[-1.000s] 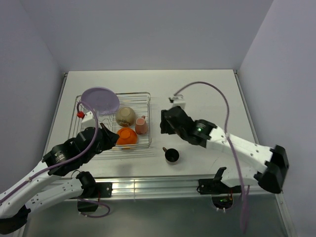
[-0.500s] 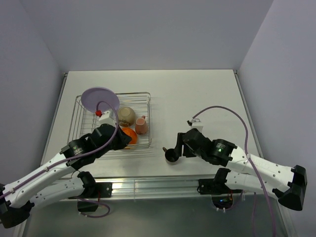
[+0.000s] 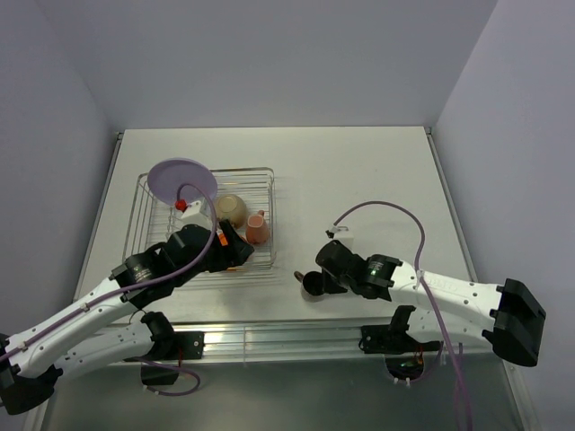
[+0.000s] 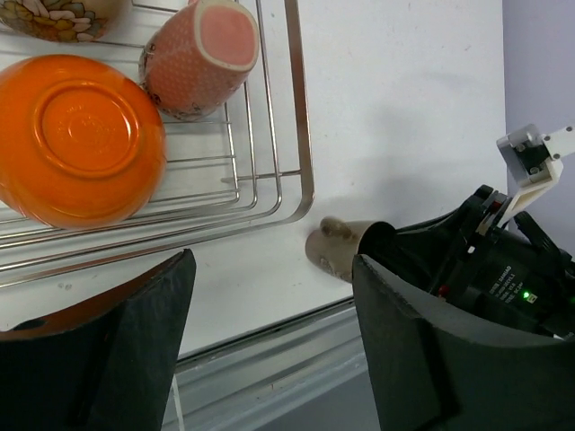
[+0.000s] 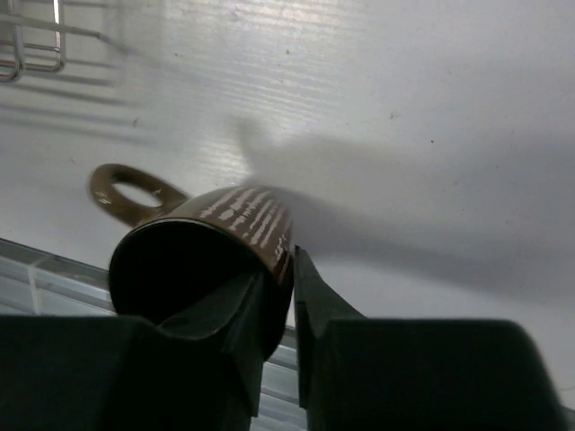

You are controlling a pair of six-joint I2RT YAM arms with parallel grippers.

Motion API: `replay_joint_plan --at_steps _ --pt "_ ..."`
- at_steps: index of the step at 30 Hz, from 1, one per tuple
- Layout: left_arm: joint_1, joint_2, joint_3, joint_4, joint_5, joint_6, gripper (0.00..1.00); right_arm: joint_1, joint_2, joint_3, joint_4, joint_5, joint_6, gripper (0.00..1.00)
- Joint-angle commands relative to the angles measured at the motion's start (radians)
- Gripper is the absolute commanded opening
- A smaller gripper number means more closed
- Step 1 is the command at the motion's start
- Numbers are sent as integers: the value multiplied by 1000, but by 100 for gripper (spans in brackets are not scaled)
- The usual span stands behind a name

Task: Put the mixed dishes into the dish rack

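The dish rack (image 3: 144, 208) holds the lilac plate (image 3: 182, 180) on edge, the beige bowl (image 3: 231, 208) and the pink cup (image 3: 258, 228). In the left wrist view the orange bowl (image 4: 76, 139) lies upside down in the rack (image 4: 301, 135) beside the pink cup (image 4: 198, 58). My left gripper (image 4: 269, 359) hangs open above the rack's near right corner, empty. The small dark cup (image 3: 314, 284) stands on the table right of the rack. My right gripper (image 5: 283, 296) is shut on the dark cup's (image 5: 198, 251) wall, one finger inside and one outside.
The table's near edge and its metal rail (image 3: 287, 334) run just below the dark cup. The rack's wire corner (image 5: 27, 45) shows at the upper left of the right wrist view. The right arm (image 4: 485, 260) is clear of my left fingers.
My left gripper has opened and let go of the orange bowl in the rack. The right arm swung down to the dark cup and its jaws shut on the cup's wall.
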Motion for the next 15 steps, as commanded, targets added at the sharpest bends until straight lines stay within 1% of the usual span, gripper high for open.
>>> replay_joint_plan --at_steps 1,2,3,7,10,15 --pt "2 -6 23 24 6 19 79 8 14 11 50 19 5 18" --pt "2 -6 21 24 6 21 80 6 14 14 47 28 6 10" --pt "2 -8 20 30 9 22 81 6 10 19 42 32 6 0" --pt "2 -3 17 41 17 25 82 14 -33 48 3 71 9 0" --pt "2 12 18 69 48 28 81 23 -84 69 -30 98 5 0" --pt "-12 61 6 165 166 13 77 101 -153 112 -60 178 -12 0"
